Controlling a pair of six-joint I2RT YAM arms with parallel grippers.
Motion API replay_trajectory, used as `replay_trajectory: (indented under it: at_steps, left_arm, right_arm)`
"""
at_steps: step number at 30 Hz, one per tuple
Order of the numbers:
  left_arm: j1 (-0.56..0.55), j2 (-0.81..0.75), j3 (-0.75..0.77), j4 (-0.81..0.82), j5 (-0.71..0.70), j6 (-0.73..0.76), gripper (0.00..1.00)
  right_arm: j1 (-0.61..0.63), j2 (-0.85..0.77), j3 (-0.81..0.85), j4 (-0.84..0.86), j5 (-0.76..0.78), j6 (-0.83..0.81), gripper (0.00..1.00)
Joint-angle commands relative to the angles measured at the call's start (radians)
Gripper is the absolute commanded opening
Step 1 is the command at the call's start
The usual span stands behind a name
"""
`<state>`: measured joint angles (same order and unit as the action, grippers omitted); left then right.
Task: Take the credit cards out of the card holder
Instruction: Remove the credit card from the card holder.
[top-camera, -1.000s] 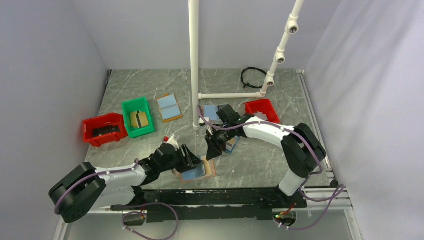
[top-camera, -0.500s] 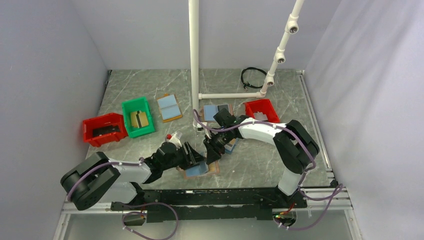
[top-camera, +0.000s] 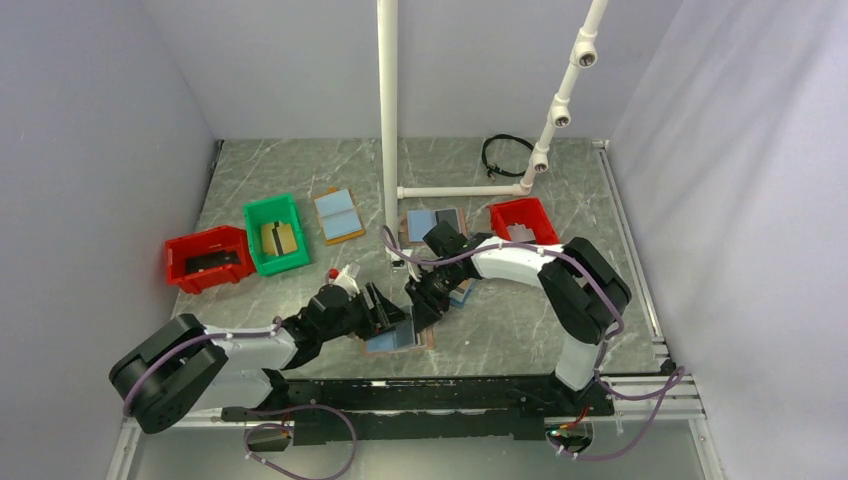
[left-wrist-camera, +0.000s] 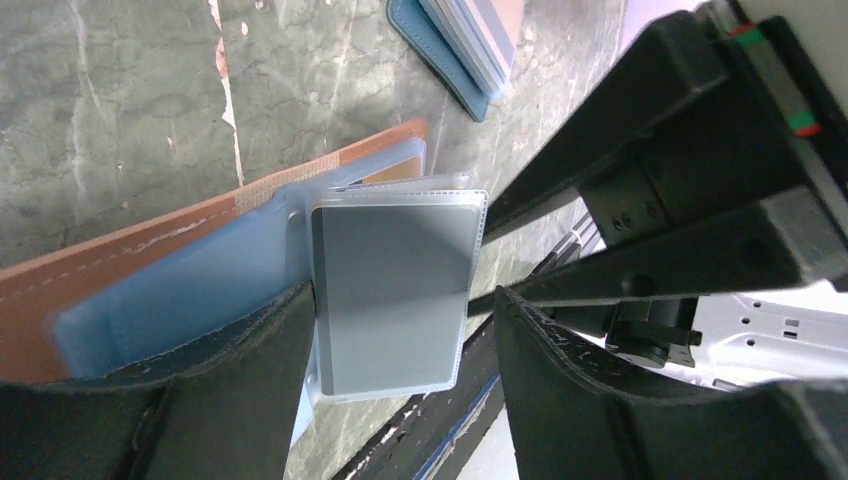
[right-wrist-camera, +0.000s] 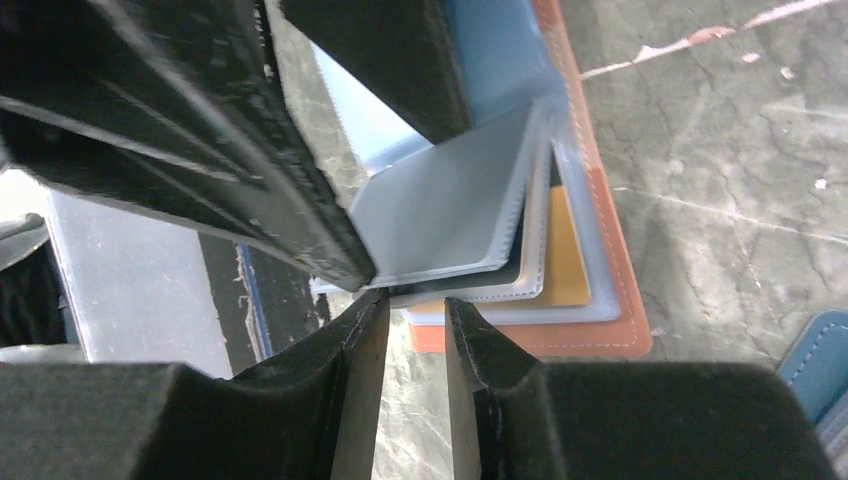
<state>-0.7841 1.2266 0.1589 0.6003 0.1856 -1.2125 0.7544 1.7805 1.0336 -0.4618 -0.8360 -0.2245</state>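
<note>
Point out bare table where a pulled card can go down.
Bare table lies right of the card holder, toward the right arm's base. Another patch sits between the right red bin and the table's right edge. It is crowded at the centre, where both arms' jaws meet over the holder.

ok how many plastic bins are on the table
3: a red plastic bin at the far left, a green plastic bin beside it, a second red plastic bin right of centre.
</note>
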Motion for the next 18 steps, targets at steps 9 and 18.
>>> replay_trajectory:
  at_steps: [9, 18]
  left_arm:
    - [0.0, -0.084, 0.01, -0.041, 0.014, 0.016, 0.67]
    - [-0.001, -0.004, 0.041, 0.022, 0.087, 0.044, 0.72]
  right_arm:
    - [0.004, 0.019, 0.03, 0.042, 0.022, 0.023, 0.28]
    - [-0.013, 0.015, -0.006, 0.141, -0.098, 0.136, 0.46]
